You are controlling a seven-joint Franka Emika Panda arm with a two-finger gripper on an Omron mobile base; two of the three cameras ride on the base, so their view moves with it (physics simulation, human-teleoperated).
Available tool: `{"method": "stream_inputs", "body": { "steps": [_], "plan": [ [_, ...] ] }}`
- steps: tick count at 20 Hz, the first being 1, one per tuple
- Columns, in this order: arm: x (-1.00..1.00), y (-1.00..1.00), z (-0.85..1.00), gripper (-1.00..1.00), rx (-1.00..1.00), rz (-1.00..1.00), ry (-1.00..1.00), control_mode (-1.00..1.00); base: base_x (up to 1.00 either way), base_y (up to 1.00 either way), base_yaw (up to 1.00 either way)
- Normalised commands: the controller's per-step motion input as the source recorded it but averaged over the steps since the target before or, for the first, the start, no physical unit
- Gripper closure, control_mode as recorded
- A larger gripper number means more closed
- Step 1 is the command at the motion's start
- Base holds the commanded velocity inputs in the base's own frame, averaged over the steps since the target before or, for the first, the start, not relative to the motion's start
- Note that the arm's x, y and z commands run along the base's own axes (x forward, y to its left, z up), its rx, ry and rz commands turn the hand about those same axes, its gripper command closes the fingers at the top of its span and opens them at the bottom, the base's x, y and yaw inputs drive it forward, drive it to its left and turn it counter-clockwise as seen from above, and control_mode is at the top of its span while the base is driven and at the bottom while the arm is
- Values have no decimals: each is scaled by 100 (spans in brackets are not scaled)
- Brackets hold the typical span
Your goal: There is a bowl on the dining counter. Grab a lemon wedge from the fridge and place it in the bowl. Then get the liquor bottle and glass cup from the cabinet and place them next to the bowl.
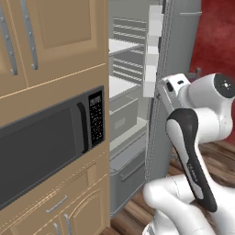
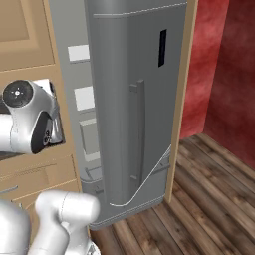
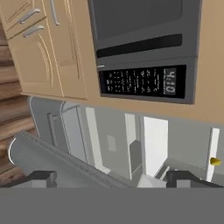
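Nearest the base cameras rises the white arm (image 1: 190, 151), its dark-banded link bent up in front of the open fridge (image 2: 134, 99). Largest of all is that tall grey steel fridge: the right base view shows the outer face of its swung-open door with the long vertical handle (image 2: 137, 134) and the black display panel (image 2: 162, 48), while the left base view looks past the door's edge into the compartment, where white shelves (image 1: 124, 46) sit above a grey drawer (image 1: 128, 167) and white door bins (image 1: 152, 59) line the inner side of the door. Beside the fridge stands the light-wood cabinetry (image 1: 55, 36) with panelled doors and metal pulls, and set into it is a dark microwave (image 1: 46, 142) whose keypad strip lies along the edge nearest the fridge. A red wall (image 2: 219, 74) and wood plank floor (image 2: 199, 199) lie beyond the door. From the hand view, rolled over on its side, the gripper (image 3: 116, 178) is released, its two dark fingertips (image 3: 41, 177) spread wide with nothing between them, pointing into the fridge interior. Smallest is the lemon wedge (image 3: 215, 161), a tiny yellow piece at the far right edge of that view, beside a white upright strip inside the fridge, well apart from the fingertips.
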Motion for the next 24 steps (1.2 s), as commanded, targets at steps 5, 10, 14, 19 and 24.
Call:
{"method": "stream_inputs", "body": {
  "steps": [5, 10, 14, 19, 24],
  "plan": [
    [62, 27, 0, -100, -10, 0, 1, -100, 0, 0, 0],
    [49, 12, 0, -100, -10, 0, 0, -100, 0, 0, 0],
    [56, 0, 0, -100, -2, 0, 0, -100, 0, 0, 0],
    [64, 0, 0, -100, -1, -2, 0, -100, 0, 0, 0],
    [41, -14, 0, -100, 0, -2, -2, -100, 0, 0, 0]
  ]
}}
